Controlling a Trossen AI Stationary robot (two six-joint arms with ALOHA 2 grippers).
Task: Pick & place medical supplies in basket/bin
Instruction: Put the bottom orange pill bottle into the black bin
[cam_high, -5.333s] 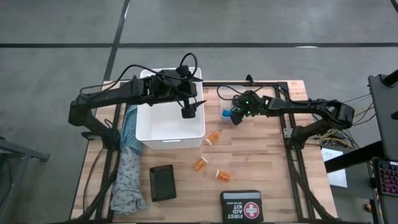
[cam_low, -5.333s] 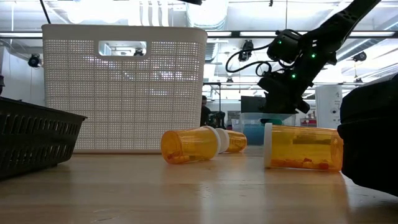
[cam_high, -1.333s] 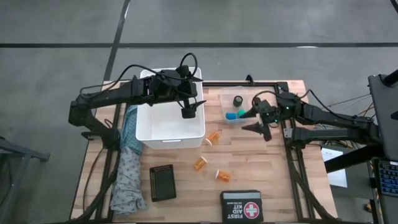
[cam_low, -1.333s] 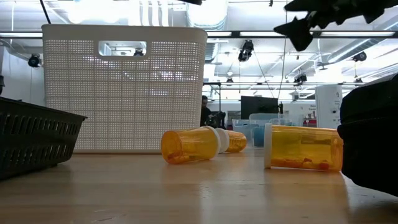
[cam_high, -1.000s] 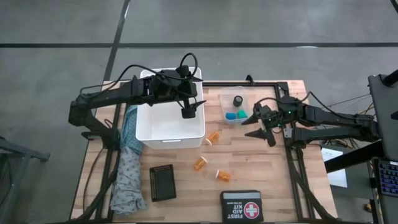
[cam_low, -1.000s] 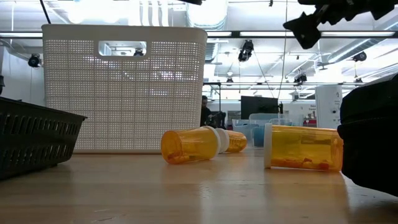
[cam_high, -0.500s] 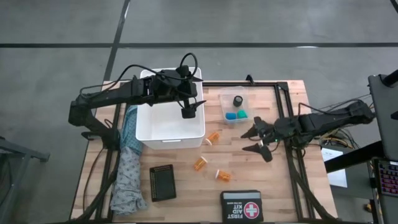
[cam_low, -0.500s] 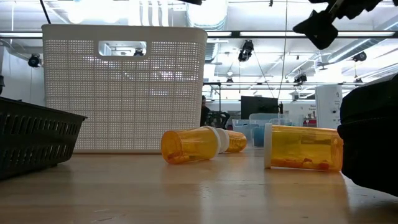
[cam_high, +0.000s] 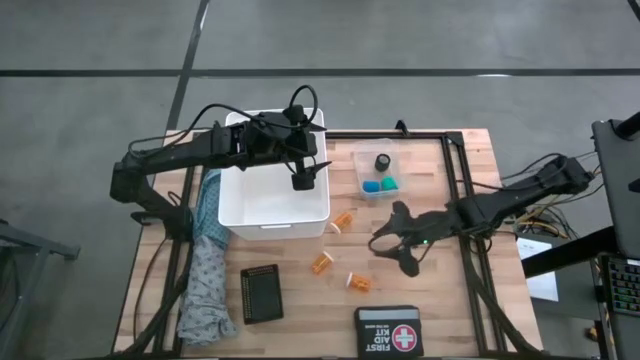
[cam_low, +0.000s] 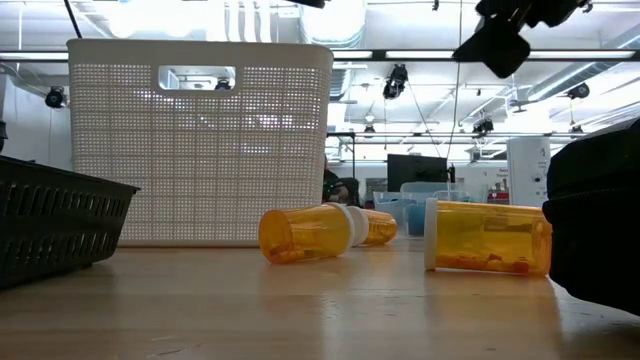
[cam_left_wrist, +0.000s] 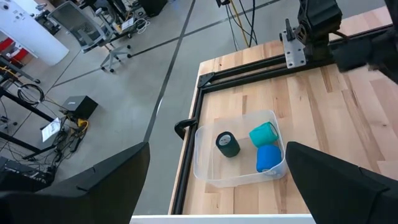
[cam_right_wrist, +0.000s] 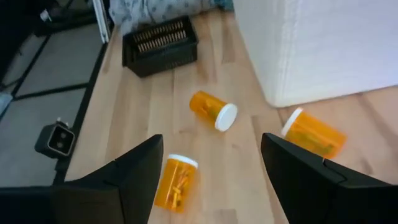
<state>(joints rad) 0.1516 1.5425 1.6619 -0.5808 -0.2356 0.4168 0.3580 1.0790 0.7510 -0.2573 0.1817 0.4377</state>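
Observation:
Three orange pill bottles with white caps lie on their sides on the wood: one (cam_high: 343, 220) beside the white basket (cam_high: 275, 212), two (cam_high: 322, 263) (cam_high: 358, 283) nearer the near edge. My right gripper (cam_high: 392, 254) is open above the table, right of the bottles, and touches nothing; its wrist view shows the bottles (cam_right_wrist: 213, 110) (cam_right_wrist: 176, 180) (cam_right_wrist: 311, 132) ahead of it. A clear tub (cam_high: 378, 175) holds a black (cam_high: 383, 161), a blue (cam_high: 371, 185) and a green piece (cam_high: 389, 184). The teal patterned cloth (cam_high: 208, 260) lies left of the basket. My left gripper (cam_high: 305, 180) is open over the basket.
A small black slotted basket (cam_high: 261, 293) sits near the cloth's near end. The black FIRST AID KIT case (cam_high: 388, 328) lies at the near edge. A black metal frame (cam_high: 462, 200) runs along the table's right and far sides. Bare wood lies between tub and case.
My right gripper has moved from beside the clear tub toward the table's near edge, toward the pill bottles, staying open. The bottles, tub and basket have kept their places.

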